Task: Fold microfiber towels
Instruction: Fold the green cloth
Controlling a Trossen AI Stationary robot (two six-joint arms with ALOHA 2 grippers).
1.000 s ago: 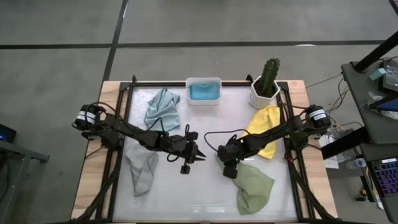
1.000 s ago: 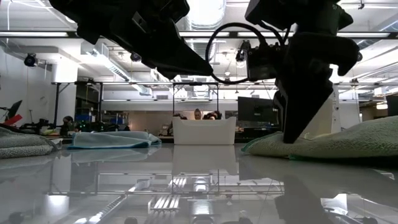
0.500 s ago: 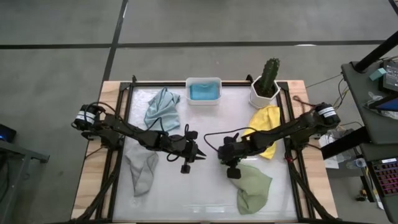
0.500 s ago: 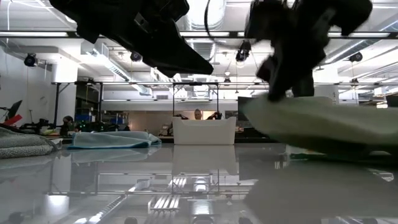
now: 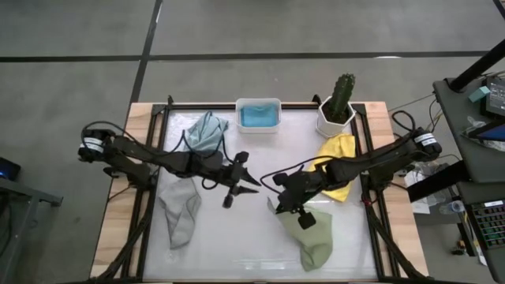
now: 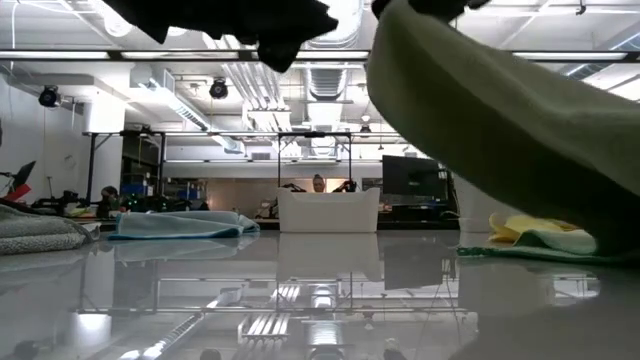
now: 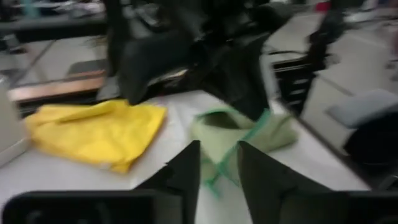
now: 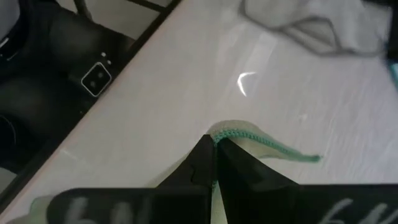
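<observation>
My right gripper (image 5: pixel 278 203) is shut on the sage green towel (image 5: pixel 309 235) right of the table's middle. The towel slants down from it in the low view (image 6: pixel 500 130). My left gripper (image 5: pixel 251 186) hovers open near the middle, nothing between its fingers (image 7: pixel 217 163). The yellow towel (image 5: pixel 335 170) lies crumpled at the right. The grey towel (image 5: pixel 180 214) lies at the left, the pale blue-grey one (image 5: pixel 203 132) at the far left. The bright blue towel (image 5: pixel 258 117) sits in the white tub. My right gripper pinches the green towel's stitched edge (image 8: pixel 249 135) between its two shut fingers, at a corner. That corner is lifted clear. The cloth hangs slanting below the fingers, and its near part (image 5: pixel 312 248) lies on the table.
A white tub (image 5: pixel 258 104) stands at the far edge in the middle. A cactus in a white pot (image 5: pixel 339 110) stands at the far right. Black frame rails (image 5: pixel 158 158) run along both sides. Bare table lies at the near middle (image 5: pixel 237 244).
My right gripper has risen and rolled, carrying the green towel's corner up off the table. The towel's near part has stayed down, so the cloth now drapes from the fingers. My left gripper has also risen and drawn a little toward the far edge.
</observation>
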